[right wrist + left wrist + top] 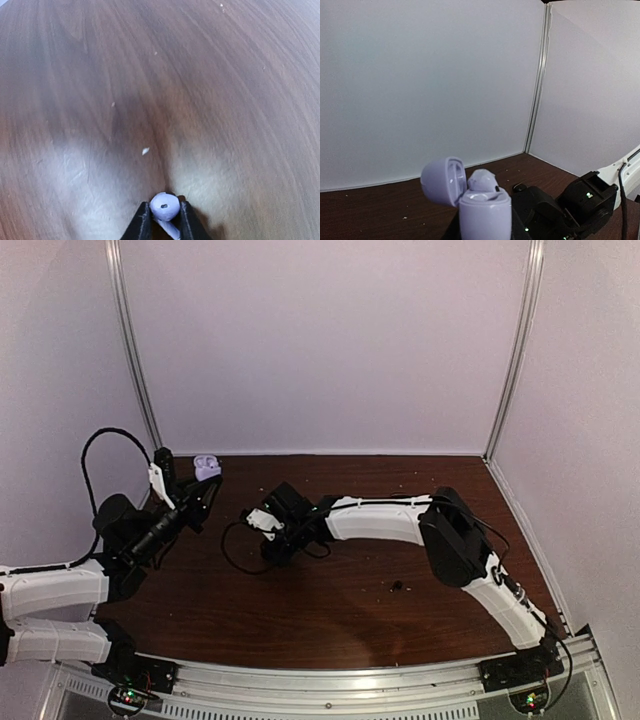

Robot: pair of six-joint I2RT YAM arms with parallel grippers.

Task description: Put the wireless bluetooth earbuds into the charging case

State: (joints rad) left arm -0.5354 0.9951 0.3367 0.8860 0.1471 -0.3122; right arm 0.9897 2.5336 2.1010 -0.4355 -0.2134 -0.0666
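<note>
My left gripper [203,478] is shut on a pale lilac charging case [485,215] and holds it upright above the table's far left. The case's lid [443,180] is swung open to the left. One lilac earbud [482,181] sits in the case's top, standing up out of it. From above, the case [207,466] shows at the left fingertips. My right gripper [165,220] is down at the table near the middle, its black fingers [143,225] closed on either side of a second lilac earbud [165,206]. Its stem points back between the jaws.
The dark wooden table [340,620] carries pale crumb-like specks [145,150]. A small black rounded thing [399,587] lies on it right of centre. White walls close in the back and both sides. The right arm's black wrist [585,200] sits close to the case's right.
</note>
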